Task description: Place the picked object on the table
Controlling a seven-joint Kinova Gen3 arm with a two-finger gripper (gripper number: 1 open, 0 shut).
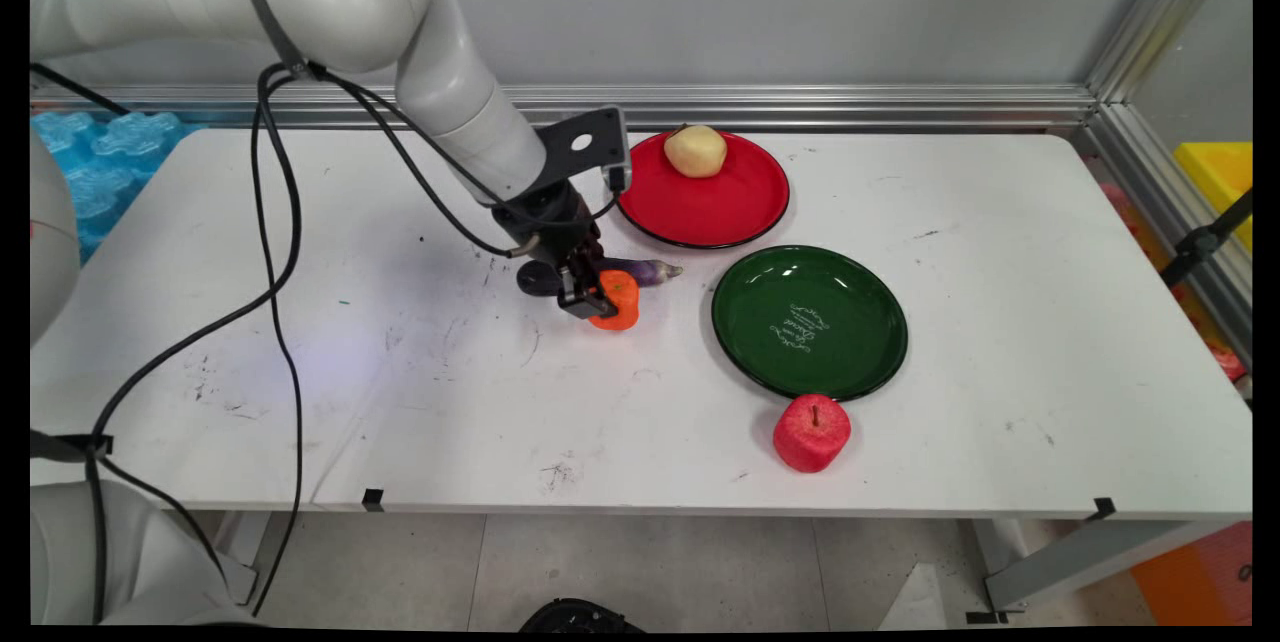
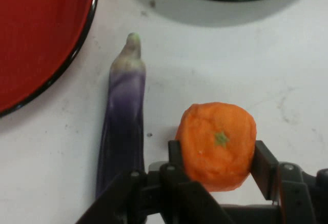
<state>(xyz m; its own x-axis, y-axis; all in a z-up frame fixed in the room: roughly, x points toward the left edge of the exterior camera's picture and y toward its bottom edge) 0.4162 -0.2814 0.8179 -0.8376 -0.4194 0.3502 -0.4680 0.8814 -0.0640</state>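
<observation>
A wide bare part of the white table [image 1: 400, 402] is seen to the left and the near side of the gripper, while the right half is taken by a green plate [image 1: 810, 322] and, behind it, a red plate [image 1: 705, 207] in which a yellow pear [image 1: 696, 151] is laid near the far rim. A red apple [image 1: 811, 433] is placed just beside the near rim of the green plate. Near the table's middle, the gripper [image 2: 218, 157] is closed on an orange [image 2: 218, 144], one finger pressed on each side, and a purple eggplant [image 2: 123, 126] is laid just beside it, between the orange and the red plate.
</observation>
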